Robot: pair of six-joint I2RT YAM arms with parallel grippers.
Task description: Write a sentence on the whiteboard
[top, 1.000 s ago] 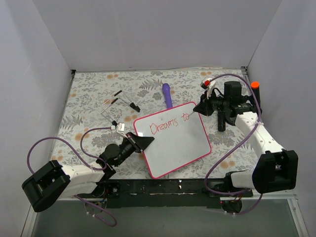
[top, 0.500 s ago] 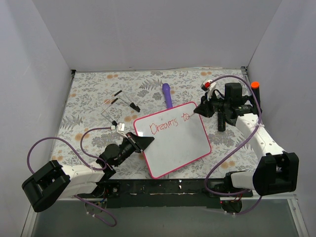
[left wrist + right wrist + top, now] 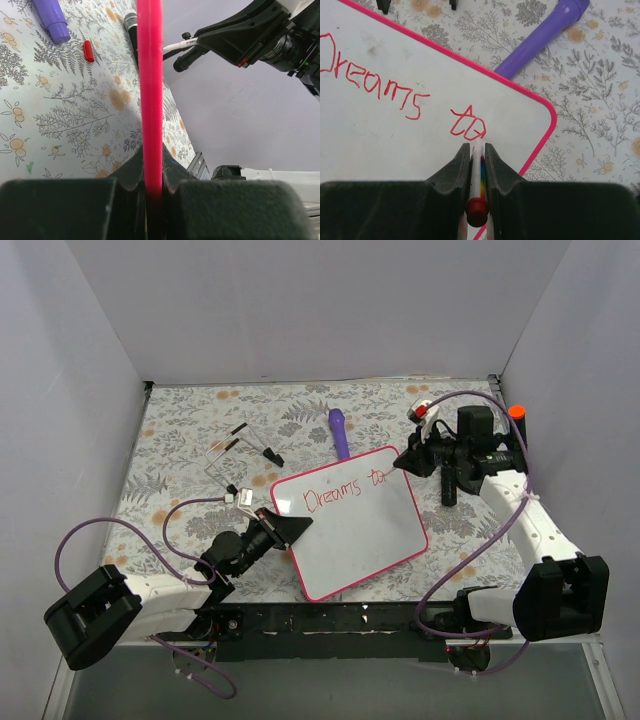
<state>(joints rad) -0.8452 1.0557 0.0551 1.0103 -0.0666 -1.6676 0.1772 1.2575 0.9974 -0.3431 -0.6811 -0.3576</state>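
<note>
The whiteboard [image 3: 352,520], white with a pink-red frame, lies tilted in the middle of the table. The sentence [image 3: 343,489] reads "Dreams to" in thin red marker; it also shows in the right wrist view [image 3: 375,85]. My left gripper [image 3: 293,530] is shut on the whiteboard's left edge, seen as a pink-red bar [image 3: 150,90] between the jaws. My right gripper [image 3: 404,460] is shut on a white marker [image 3: 478,170] with a red end, its tip on the board just right of "to".
A purple pen-like stick [image 3: 340,432] lies just beyond the board's far edge, also in the right wrist view [image 3: 540,40]. A small red cap [image 3: 88,50] lies on the floral cloth. A wire stand [image 3: 235,455] sits at the left. An orange-capped object [image 3: 516,412] stands at the far right.
My right gripper has shifted slightly right along the top line and the "to" was already written. The left arm and the board have not moved.
</note>
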